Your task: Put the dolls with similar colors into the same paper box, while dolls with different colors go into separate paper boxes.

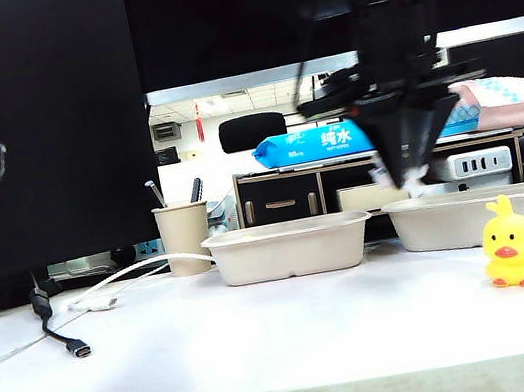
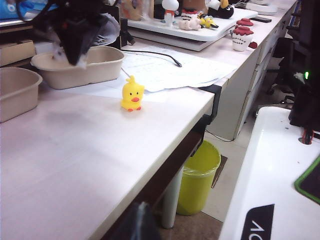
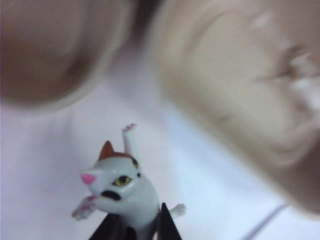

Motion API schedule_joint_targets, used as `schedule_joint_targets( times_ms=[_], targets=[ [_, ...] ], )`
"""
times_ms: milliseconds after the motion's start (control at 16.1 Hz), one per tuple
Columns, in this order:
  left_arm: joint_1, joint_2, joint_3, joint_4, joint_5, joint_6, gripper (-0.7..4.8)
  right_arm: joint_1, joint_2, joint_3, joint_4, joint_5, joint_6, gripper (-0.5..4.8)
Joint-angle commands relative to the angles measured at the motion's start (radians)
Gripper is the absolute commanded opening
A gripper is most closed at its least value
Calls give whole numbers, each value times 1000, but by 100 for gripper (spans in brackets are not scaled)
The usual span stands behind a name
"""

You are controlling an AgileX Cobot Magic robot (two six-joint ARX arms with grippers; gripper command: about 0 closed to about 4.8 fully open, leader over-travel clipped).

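My right gripper [image 3: 136, 226] is pinched nearly closed on the calico cat [image 3: 120, 187], gripping it low on the body so the head and raised paw stay clear of my fingers. I hang it just above the right paper box [image 1: 484, 215], fingers pointing down, which I judge is the pose for lowering it in. Something white already lies in that box, though blur keeps me from naming it; if it is the other cat, this is the proper home. The left paper box [image 1: 290, 248] sits just beside the right paper box, a short gap apart. 1 yellow duck [image 1: 516, 254] stands on the table [image 1: 268, 347] in front of the right paper box, near its outer end, not yet sorted. I see no second duck.

My left gripper is shut on nothing, held above the table.

Behind the right paper box, a blue wipes pack [image 1: 319, 143] carries Chinese characters I read as "纯水".
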Motion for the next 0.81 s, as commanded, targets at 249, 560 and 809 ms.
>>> schedule_joint_targets(
  times_ms=[249, 560, 809],
  targets=[
    [158, 0, 1, 13, 11, 1, -5, -133, -5, 8, 118, 43, -32, 40],
    [269, 1, 1, 13, 8, 1, -5, -191, -4, 8, 188, 28, -58, 48],
    [330, 1, 1, 13, 5, 1, -5, -200, -4, 8, 206, 14, -100, 212]
  ],
)
